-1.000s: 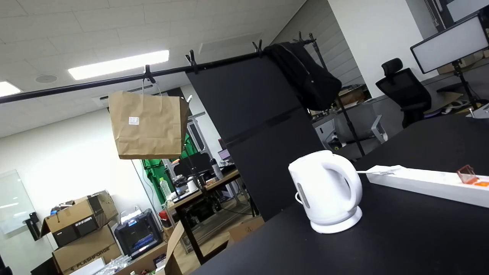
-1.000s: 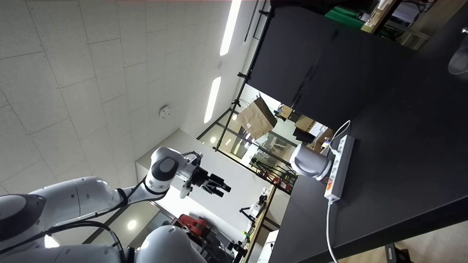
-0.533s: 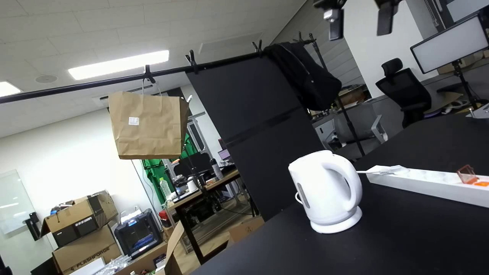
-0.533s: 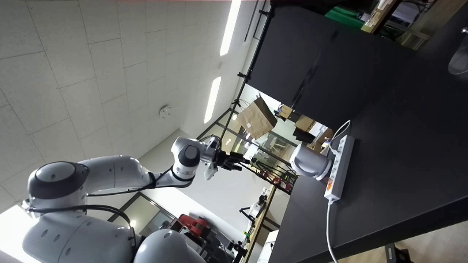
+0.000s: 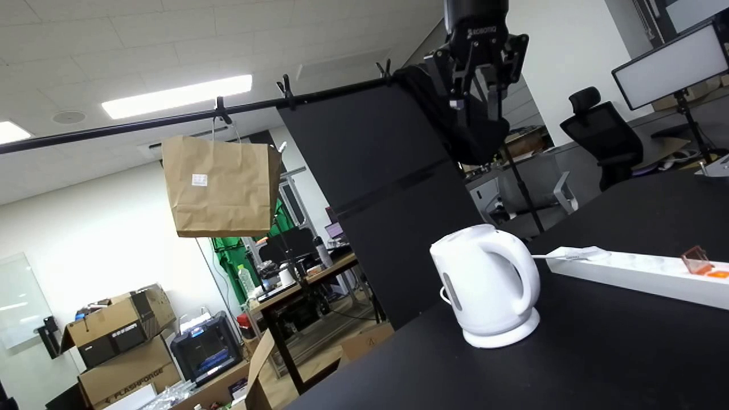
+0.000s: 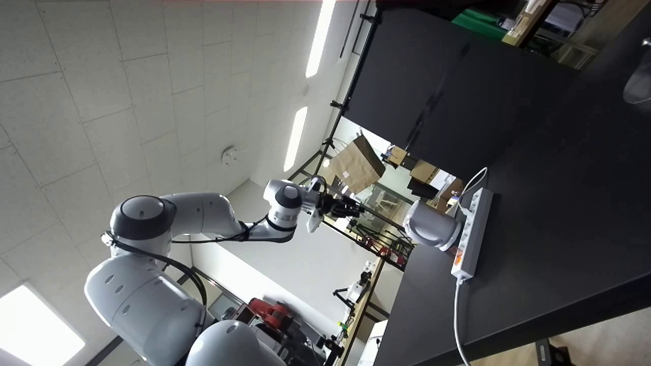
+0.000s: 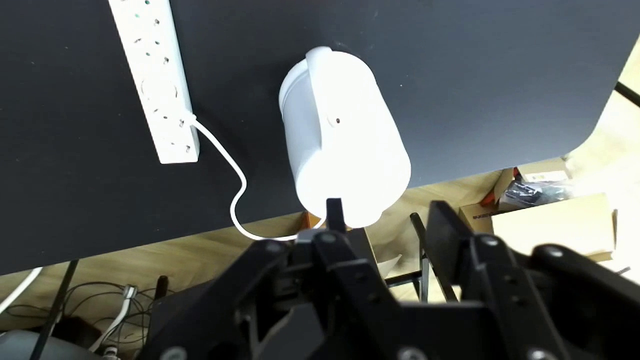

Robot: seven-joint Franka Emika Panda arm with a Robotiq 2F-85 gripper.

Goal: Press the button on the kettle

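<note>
The white kettle (image 5: 481, 279) stands upright on its round base on the black table, its loop handle toward the power strip; it also shows in an exterior view (image 6: 430, 223). From above, in the wrist view, the kettle (image 7: 362, 145) looks overexposed, with a small dark spot near the handle. Whether that spot is the button cannot be told. My gripper (image 5: 479, 111) hangs above the kettle, well apart from it. Seen from the wrist, the gripper (image 7: 389, 207) is open, jaws partly drawn in, nothing between them; one finger (image 7: 336, 215) overlaps the kettle's edge in the picture.
A long white power strip (image 7: 155, 90) with an orange switch lies beside the kettle, and a white cord (image 7: 235, 167) loops from it past the table edge. Behind hang a black panel (image 5: 393, 216) and a paper bag (image 5: 219, 188).
The arm has come into the exterior view from above, moving down and across over the kettle. Its jaws have drawn closer together. Kettle and power strip have stayed put.
</note>
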